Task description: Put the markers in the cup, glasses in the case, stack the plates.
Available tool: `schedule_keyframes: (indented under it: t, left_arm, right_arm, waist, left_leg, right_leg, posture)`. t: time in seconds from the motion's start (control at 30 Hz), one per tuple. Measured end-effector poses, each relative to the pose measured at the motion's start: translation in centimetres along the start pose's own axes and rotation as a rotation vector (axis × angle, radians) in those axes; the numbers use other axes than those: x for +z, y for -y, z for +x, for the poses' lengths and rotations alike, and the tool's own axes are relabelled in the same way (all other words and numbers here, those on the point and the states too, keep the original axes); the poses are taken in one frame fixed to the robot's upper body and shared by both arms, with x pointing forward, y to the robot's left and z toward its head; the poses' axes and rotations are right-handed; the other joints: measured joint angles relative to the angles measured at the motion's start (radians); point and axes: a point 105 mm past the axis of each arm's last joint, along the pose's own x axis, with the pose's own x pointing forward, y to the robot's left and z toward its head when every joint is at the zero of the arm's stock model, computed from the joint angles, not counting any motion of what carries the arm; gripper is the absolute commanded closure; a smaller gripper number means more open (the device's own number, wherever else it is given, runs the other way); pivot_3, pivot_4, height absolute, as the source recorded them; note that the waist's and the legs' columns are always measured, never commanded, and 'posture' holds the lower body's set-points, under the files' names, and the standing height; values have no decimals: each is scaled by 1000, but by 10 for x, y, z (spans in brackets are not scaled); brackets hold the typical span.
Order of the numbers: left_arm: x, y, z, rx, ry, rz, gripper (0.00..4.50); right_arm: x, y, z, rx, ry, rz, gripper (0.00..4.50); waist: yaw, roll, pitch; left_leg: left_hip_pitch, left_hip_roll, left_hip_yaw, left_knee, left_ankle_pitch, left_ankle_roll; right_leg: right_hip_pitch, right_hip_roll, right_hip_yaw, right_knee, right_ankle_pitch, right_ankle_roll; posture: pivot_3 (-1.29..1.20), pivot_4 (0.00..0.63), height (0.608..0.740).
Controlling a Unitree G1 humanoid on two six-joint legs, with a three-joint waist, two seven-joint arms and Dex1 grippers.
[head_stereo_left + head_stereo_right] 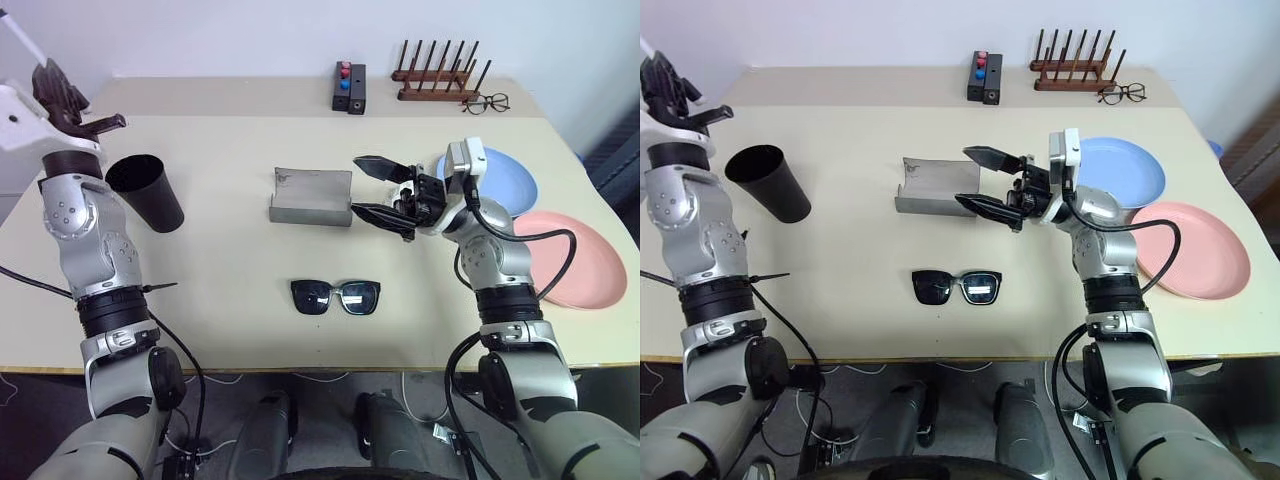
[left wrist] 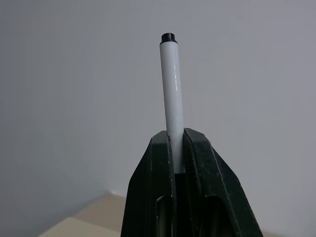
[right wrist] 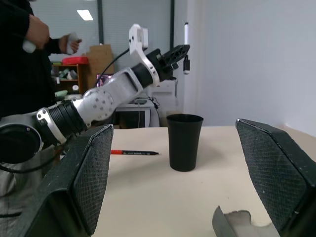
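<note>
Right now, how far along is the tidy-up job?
Nothing looks finished. In hand: the left gripper is shut on a white-barrelled marker, raised above the tall black cup. Left: the red-ended marker on the table, black sunglasses outside the open grey case, blue plate and pink plate unstacked.

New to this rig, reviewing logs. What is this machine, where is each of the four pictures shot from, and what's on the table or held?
It is a humanoid robot with two arms, each ending in a two-fingered tool. Two pictures come from its head, looking down; the other two from cameras on each wrist. The left tool is shut on a white marker, raised above the black cup. The right tool is open, empty, beside the open grey case. On the table: sunglasses, blue plate, pink plate, and another marker near the cup.
</note>
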Motion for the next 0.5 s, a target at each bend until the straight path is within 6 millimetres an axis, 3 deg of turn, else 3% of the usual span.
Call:
schedule_keyframes:
  t: [0.33, 0.5]
  left_arm:
    - [-29, 2, -18, -13, -101, 84, 4454]
    - [-31, 9, -22, -33, -121, 87, 4454]
  right_arm:
    - [0, 0, 7, 17, 15, 7, 450]
    - [-6, 1, 4, 10, 7, 21, 450]
  waist:
    - [-1, 0, 0]
    - [-2, 0, 0]
  left_leg:
    - [0, 0, 0, 0, 0, 0]
    - [0, 0, 0, 0, 0, 0]
  right_leg:
    - [0, 0, 0, 0, 0, 0]
    - [0, 0, 0, 0, 0, 0]
  posture:
    - [0, 150, 740]
    - [0, 150, 740]
